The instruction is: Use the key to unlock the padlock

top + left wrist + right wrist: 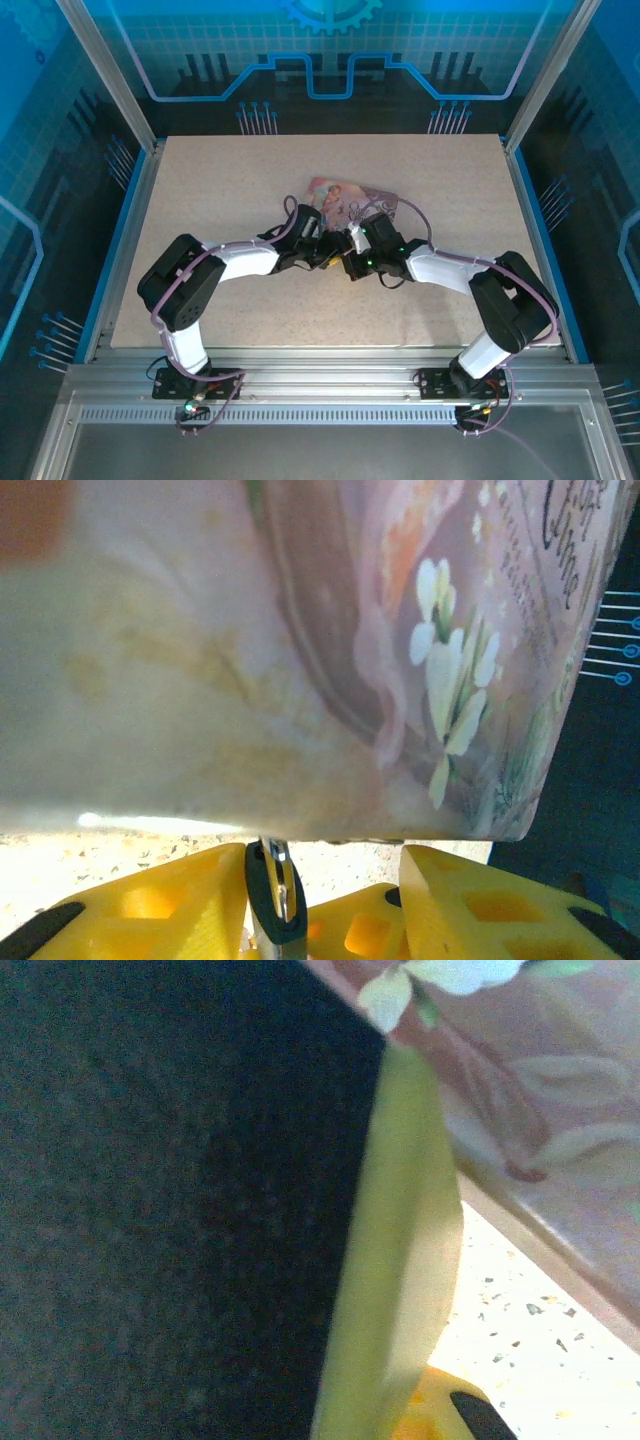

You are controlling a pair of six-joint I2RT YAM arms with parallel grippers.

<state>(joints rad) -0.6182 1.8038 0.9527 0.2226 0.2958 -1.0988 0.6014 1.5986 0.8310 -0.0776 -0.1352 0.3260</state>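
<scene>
The speckled beige table [219,320] lies under both arms. Just ahead of the two tools sits the pink illustrated tin [345,195]. From above, its lid is a pale smear of artwork. The left wrist camera brings it close: white flowers and dark cursive lettering at its right end, cut by the frame edge and too slanted to read with confidence.

The left gripper [322,250] has its yellow fingers [150,905] spread, with the tin's near wall directly ahead of them. A slim dark piece with a bright metal strip, seemingly the key [278,890], stands against the inner side of its left finger; the other finger is clear of it.

The right gripper [348,256], tip to tip with the left from overhead, is pressed together. Its own camera shows a blurred yellow-green strip just ahead, beside the tin's corner. I cannot tell whether that strip is the padlock, which cannot be picked out surely where the two tools meet.
</scene>
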